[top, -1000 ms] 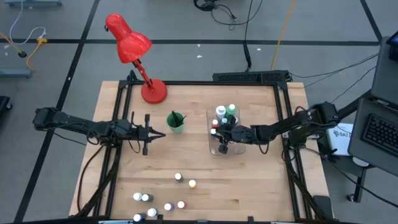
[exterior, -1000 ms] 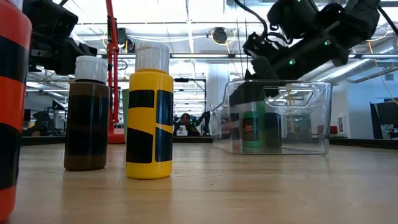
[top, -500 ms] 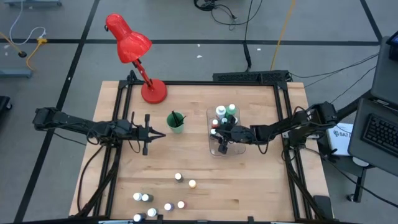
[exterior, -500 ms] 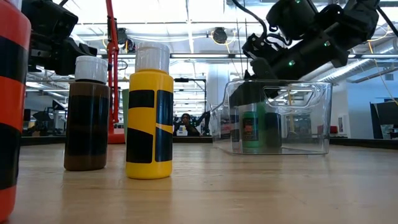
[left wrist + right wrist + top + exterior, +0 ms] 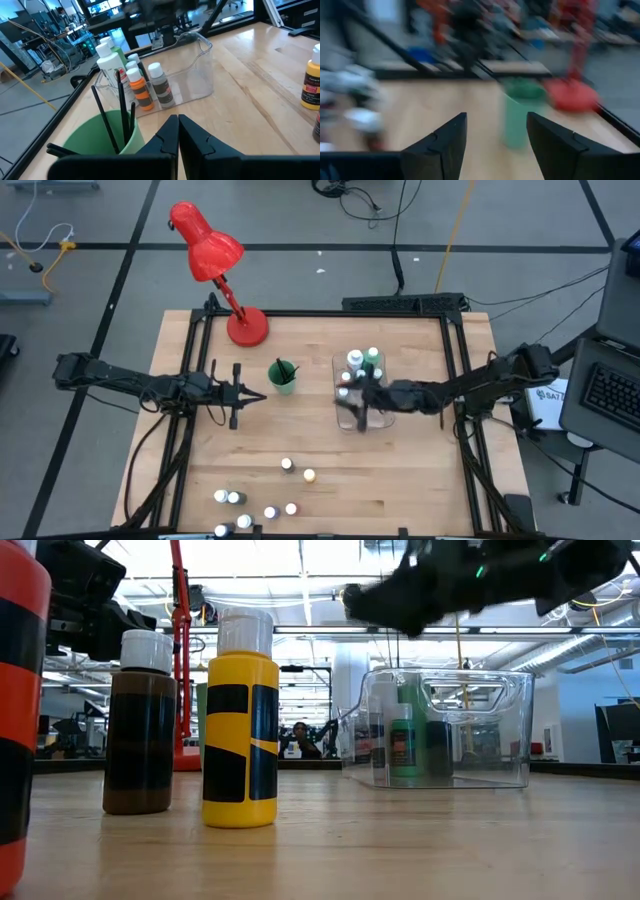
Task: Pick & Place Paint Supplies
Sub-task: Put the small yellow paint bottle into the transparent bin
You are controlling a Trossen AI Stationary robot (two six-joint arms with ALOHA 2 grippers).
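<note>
While several bottles already stand in the clear bin (image 5: 352, 423), the job looks roughly half done.

Right gripper (image 5: 496, 145) has its jaws spread apart with nothing between them; it hangs over the bin's near end, and ahead of the jaws stand the green cup (image 5: 521, 115) and the red lamp base (image 5: 571, 95). Left gripper (image 5: 178, 131) has its jaws pressed together, empty, with the green cup of brushes (image 5: 116, 116) just in front and the binned bottles (image 5: 142, 85) beyond. Left to move, by my reading: the loose bottles (image 5: 262, 502) near the table's front edge, well apart from both sets of jaws, among them the yellow bottle (image 5: 241, 720) and brown bottle (image 5: 139, 723).
</note>
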